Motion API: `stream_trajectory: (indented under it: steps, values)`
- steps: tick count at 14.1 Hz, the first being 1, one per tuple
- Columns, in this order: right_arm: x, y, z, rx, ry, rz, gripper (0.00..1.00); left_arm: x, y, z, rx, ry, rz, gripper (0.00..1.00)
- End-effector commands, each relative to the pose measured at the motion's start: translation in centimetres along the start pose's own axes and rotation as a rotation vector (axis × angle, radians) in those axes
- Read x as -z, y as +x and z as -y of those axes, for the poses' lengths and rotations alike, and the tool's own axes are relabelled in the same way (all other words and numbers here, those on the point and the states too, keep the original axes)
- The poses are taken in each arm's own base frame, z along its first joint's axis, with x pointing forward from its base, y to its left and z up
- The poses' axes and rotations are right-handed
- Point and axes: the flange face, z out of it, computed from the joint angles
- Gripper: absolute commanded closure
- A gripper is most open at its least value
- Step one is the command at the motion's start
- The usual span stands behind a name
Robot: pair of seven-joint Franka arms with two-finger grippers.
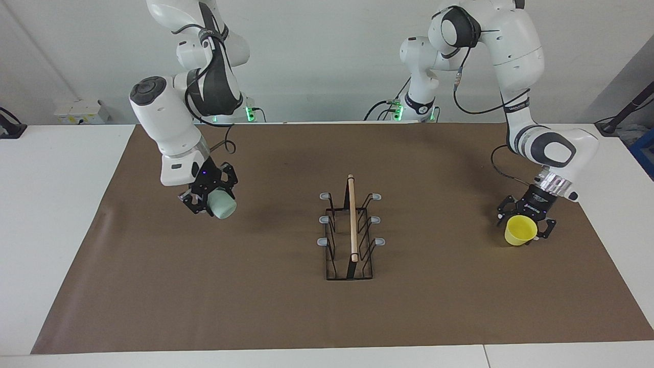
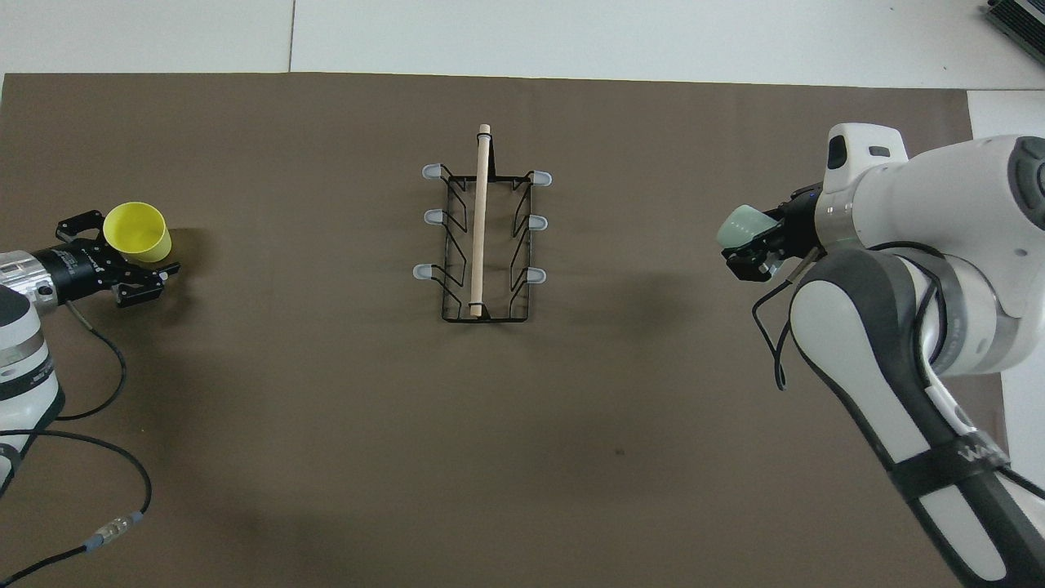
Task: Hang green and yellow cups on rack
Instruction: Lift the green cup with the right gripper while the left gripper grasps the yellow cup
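The black wire rack (image 1: 352, 220) with a wooden rod on top and grey-tipped pegs stands mid-mat, with no cup on it; it also shows in the overhead view (image 2: 482, 220). My right gripper (image 1: 210, 203) is shut on the mint green cup (image 1: 224, 205), held on its side in the air over the mat toward the right arm's end (image 2: 744, 229). My left gripper (image 1: 526, 229) is open around the yellow cup (image 1: 520, 230), mouth up and slightly tilted, low over the mat at the left arm's end (image 2: 137, 230).
A brown mat (image 1: 204, 296) covers the white table. A small white box (image 1: 76, 111) sits at the table's edge by the right arm's base. The left arm's cables (image 2: 98, 392) trail over the mat.
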Motion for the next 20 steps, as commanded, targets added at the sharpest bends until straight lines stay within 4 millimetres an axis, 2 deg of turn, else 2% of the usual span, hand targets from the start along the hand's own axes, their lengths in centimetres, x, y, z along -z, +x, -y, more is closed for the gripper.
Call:
stream_trajectory:
  steps: [1, 2, 3, 4, 6, 10, 15, 20]
  values:
    - [1.7, -0.1, 0.8, -0.051, 0.063, -0.104, 1.0, 0.0, -0.2, 0.8, 0.013, -0.02, 0.0, 0.0]
    - [2.4, 0.2, 1.2, -0.058, 0.097, -0.153, 1.0, 0.1, -0.4, 0.8, 0.012, -0.02, 0.005, 0.32]
    - [3.2, 0.4, 1.6, -0.062, 0.137, -0.206, 1.0, 0.3, -0.8, 0.6, 0.013, -0.024, 0.019, 0.82]
    - [3.5, 0.1, 2.0, -0.055, 0.165, -0.24, 1.0, 0.5, -1.3, 0.4, 0.009, -0.027, 0.029, 1.0]
    - [3.8, -0.3, 2.8, -0.045, 0.219, -0.312, 1.0, 1.2, -2.7, -0.1, -0.008, -0.039, 0.05, 1.0]
    - [3.4, -1.2, 3.1, -0.045, 0.258, -0.454, 1.0, 3.9, -5.8, -2.0, -0.069, -0.08, 0.078, 1.0]
    - [2.4, -3.5, 4.4, -0.101, 0.299, -0.683, 1.0, 7.4, -8.8, -4.0, -0.282, -0.068, -0.044, 1.0]
    - [0.6, -4.5, 6.2, -0.072, 0.296, -0.816, 1.0, 10.4, -12.1, -6.4, -0.461, -0.075, -0.156, 1.0]
